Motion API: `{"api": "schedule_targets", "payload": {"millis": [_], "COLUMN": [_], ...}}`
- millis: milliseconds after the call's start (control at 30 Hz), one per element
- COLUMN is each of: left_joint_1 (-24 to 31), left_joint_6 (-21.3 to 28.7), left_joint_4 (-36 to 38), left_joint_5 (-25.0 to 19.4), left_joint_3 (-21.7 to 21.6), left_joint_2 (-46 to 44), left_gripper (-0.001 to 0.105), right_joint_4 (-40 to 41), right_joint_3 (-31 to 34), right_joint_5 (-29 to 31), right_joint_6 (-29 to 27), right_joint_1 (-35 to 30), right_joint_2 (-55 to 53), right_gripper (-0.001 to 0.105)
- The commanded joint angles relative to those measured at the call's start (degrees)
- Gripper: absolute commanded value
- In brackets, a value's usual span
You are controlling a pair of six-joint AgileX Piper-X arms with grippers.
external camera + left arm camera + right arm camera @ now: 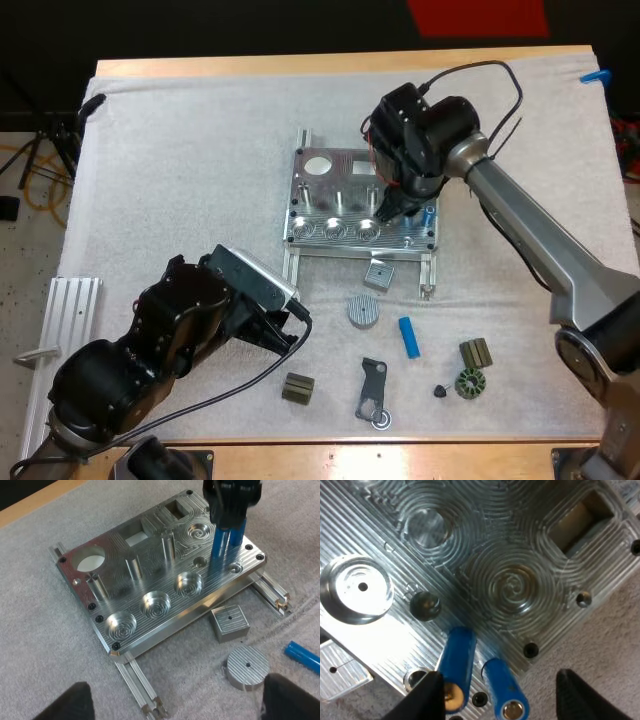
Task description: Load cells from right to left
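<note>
The metal fixture (345,205) lies mid-mat, and my right gripper (400,208) hangs over its front right corner. Seen from the right wrist, the gripper (497,702) is open around two upright blue cylinders: one (457,665) rests against a finger, the other (502,687) stands clear of the opposite finger. The left wrist view has both cylinders (219,547) (239,532) standing on the fixture (150,580) under that gripper (229,522). My left gripper (285,335) hovers in front of the fixture, open (177,705) and empty. A loose blue cylinder (409,337) lies on the mat.
In front of the fixture sit a square metal block (378,274) and a round metal disc (363,310). Dark parts lie near the front edge: a ribbed block (298,388), a bracket (372,390), a toothed ring (468,383). An aluminium rail (70,320) lies far left.
</note>
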Motion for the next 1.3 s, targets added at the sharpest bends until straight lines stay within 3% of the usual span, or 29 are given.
{"api": "schedule_targets", "payload": {"millis": [0, 400, 533, 900, 1267], "left_joint_1": [0.1, 0.1, 0.1, 0.1, 0.1], "left_joint_6": [0.0, 0.0, 0.0, 0.0, 0.4], "left_joint_4": [-0.8, -0.8, -0.8, -0.8, -0.8], "left_joint_5": [-1.2, -1.2, -1.2, -1.2, 0.6], "left_joint_3": [0.0, 0.0, 0.0, 0.0, 0.0], "left_joint_2": [-0.3, -0.3, -0.3, -0.3, -0.3], "left_gripper": [0.067, 0.067, 0.067, 0.067, 0.067], "right_joint_4": [0.1, -2.8, -3.0, -1.8, 3.8], "right_joint_3": [0.0, 0.2, 0.2, 0.2, 0.1], "right_joint_5": [0.2, 2.8, 6.7, 6.6, -2.4], "right_joint_6": [-0.2, -0.2, -0.6, 1.2, 7.2], "right_joint_1": [0.0, -0.1, -0.1, -0.3, -0.3], "right_joint_2": [0.4, 1.1, 1.1, 1.0, -5.8], "right_gripper": [0.048, 0.048, 0.048, 0.048, 0.048]}}
